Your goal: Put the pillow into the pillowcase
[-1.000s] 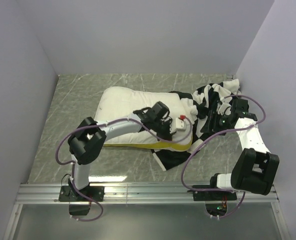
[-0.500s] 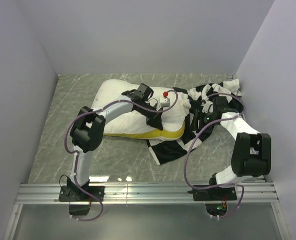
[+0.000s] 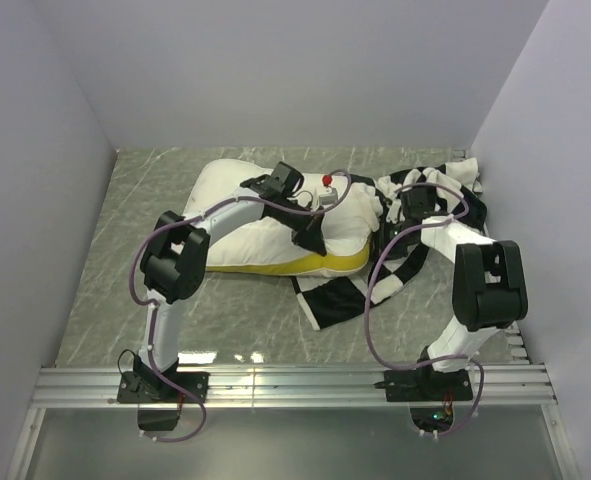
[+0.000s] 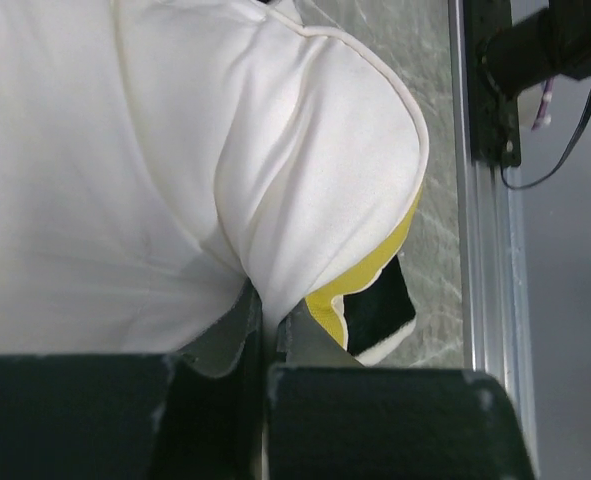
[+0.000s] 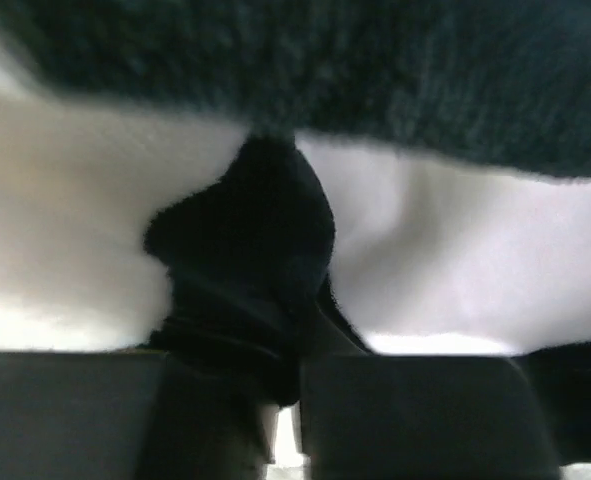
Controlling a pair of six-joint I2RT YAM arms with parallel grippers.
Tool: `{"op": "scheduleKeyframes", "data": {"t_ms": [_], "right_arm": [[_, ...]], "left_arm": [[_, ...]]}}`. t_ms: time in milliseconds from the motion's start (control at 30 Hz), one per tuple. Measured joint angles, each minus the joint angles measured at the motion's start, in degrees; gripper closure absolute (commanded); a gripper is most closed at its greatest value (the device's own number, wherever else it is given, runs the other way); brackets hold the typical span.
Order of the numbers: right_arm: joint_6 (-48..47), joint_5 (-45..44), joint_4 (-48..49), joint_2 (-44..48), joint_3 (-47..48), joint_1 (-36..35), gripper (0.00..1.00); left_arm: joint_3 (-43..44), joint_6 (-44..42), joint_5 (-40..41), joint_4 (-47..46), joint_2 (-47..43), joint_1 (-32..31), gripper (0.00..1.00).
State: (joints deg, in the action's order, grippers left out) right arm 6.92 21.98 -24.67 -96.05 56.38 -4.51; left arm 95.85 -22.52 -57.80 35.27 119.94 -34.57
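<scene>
The cream-white pillow (image 3: pixel 235 210) lies across the middle of the table, its yellow band (image 3: pixel 310 264) along the near edge. My left gripper (image 3: pixel 311 236) is shut on a pinch of the pillow (image 4: pixel 125 150) near its right corner, just above the yellow band (image 4: pixel 375 268). The black-and-white checked pillowcase (image 3: pixel 440 190) is bunched at the pillow's right end, and a flap of the pillowcase (image 3: pixel 337 300) lies under the near corner. My right gripper (image 3: pixel 408 206) is shut on a dark fold of the pillowcase (image 5: pixel 245 250). The pillow's right end is partly hidden by the arms.
Grey walls close the left, back and right sides. A metal rail (image 3: pixel 295 385) runs along the near edge, seen also in the left wrist view as the rail (image 4: pixel 485 250). Purple cables (image 3: pixel 375 310) loop off both arms. Marbled tabletop (image 3: pixel 135 230) shows left of the pillow.
My right gripper has moved in to the pillowcase's bunched edge and shut on a fold. My left gripper, still holding the pillow, has moved it toward the back and slightly left.
</scene>
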Motion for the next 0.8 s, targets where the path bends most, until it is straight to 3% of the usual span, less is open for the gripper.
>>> {"op": "scheduleKeyframes", "data": {"t_ms": [133, 400, 633, 800], "right_arm": [[-0.6, 4.6, -2.0, 2.4, -0.4, 0.9, 1.0], [-4.9, 15.4, -9.0, 23.9, -2.1, 2.9, 1.0], [-7.9, 19.4, -15.2, 24.4, -2.1, 2.9, 1.0], [-5.5, 22.0, -13.4, 21.5, -2.1, 2.7, 1.0]], "left_arm": [[-1.4, 10.7, 1.9, -7.8, -0.2, 0.0, 1.0], [-2.4, 30.7, 18.9, -19.9, -0.3, -5.8, 1.0], [3.5, 45.7, 25.5, -27.4, 7.5, -10.2, 1.0], [-2.1, 57.2, 23.2, -39.5, 8.4, -9.0, 1.0]]}}
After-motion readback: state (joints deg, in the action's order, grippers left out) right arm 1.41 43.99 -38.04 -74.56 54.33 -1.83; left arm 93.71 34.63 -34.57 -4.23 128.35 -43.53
